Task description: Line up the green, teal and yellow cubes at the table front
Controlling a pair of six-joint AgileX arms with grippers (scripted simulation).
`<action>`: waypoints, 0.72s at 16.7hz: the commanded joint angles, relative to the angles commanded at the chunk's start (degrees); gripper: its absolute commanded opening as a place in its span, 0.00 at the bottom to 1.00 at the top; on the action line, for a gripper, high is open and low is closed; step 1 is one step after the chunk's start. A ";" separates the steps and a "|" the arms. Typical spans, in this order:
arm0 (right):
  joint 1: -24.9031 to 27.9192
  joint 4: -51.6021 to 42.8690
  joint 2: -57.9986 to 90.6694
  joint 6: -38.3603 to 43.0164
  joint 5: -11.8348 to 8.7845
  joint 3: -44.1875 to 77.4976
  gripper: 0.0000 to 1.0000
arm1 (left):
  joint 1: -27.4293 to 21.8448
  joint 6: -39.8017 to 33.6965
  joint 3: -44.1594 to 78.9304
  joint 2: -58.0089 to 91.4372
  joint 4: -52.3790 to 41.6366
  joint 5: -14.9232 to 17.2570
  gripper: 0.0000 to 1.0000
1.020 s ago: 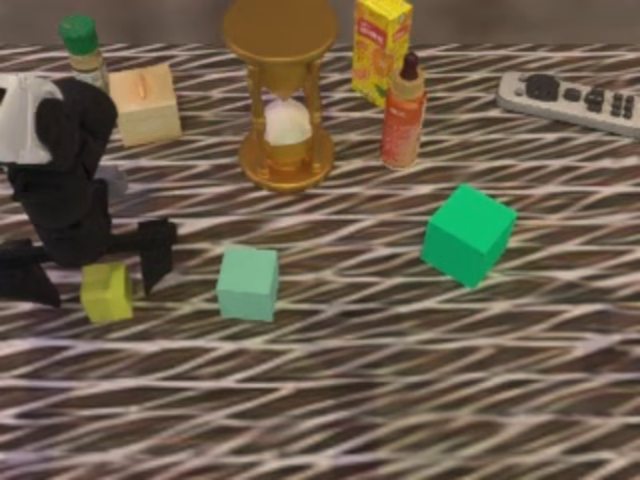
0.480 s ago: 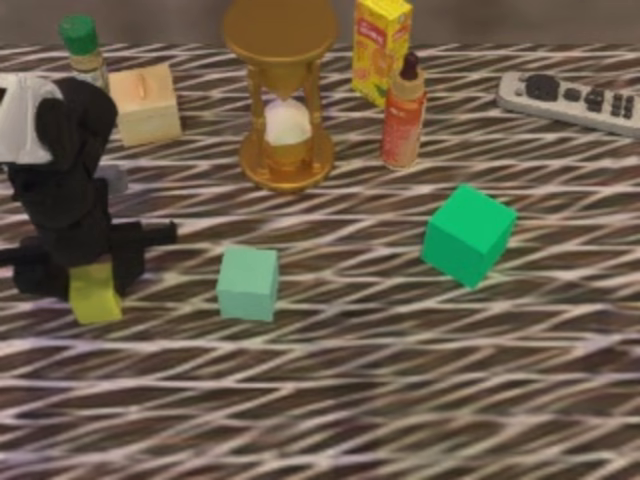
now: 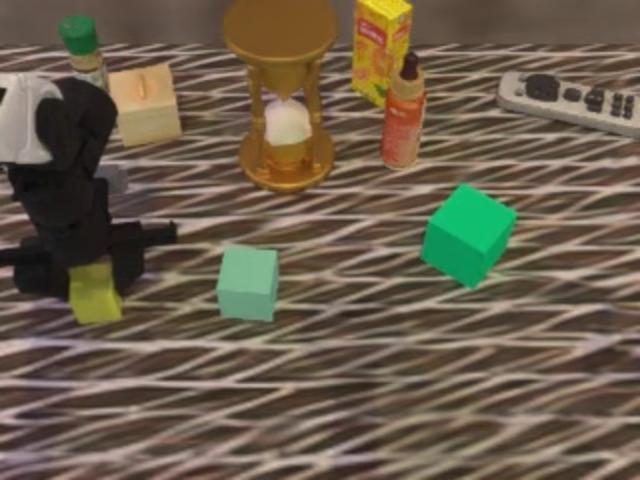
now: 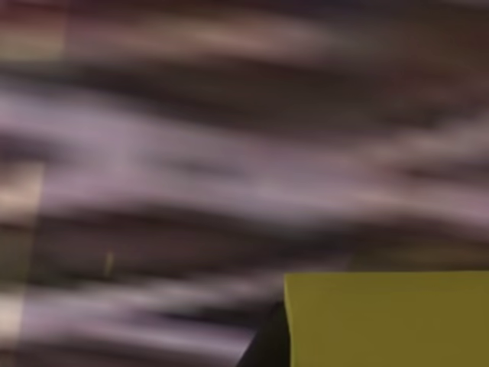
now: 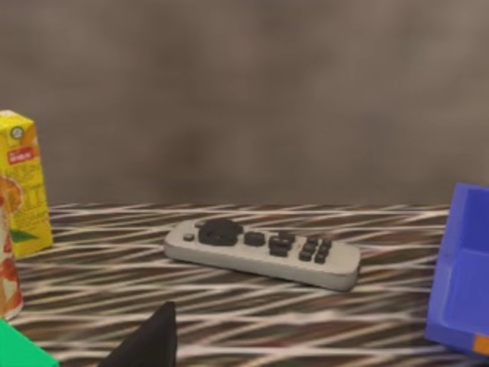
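Observation:
My left gripper (image 3: 90, 278) is at the table's left, shut on the small yellow cube (image 3: 95, 296), which sits low at the table (image 3: 400, 380) surface. The left wrist view shows the yellow cube (image 4: 390, 321) close up against the streaked tabletop. The pale teal cube (image 3: 248, 283) rests a short way to its right. Farther right, the large green cube (image 3: 468, 233) lies slightly turned; its corner (image 5: 15, 350) shows in the right wrist view. My right gripper (image 5: 153, 340) is outside the top view, parked off the right side.
Along the back stand a green-capped bottle (image 3: 82, 45), a tan wooden block (image 3: 145, 102), a gold hourglass (image 3: 283, 95), a yellow carton (image 3: 381, 45) and an orange bottle (image 3: 404, 110). A grey remote (image 3: 570, 98) lies back right. A blue bin (image 5: 462, 267) stands to the right of it.
A second ago the left fingers stood apart around the yellow cube; they have since shut on it and nudged it slightly left. Nothing has moved in the last half second.

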 joint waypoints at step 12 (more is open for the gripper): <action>0.00 0.00 0.00 0.00 0.00 0.00 1.00 | 1.06 -0.17 8.13 -6.42 -14.54 -0.05 0.00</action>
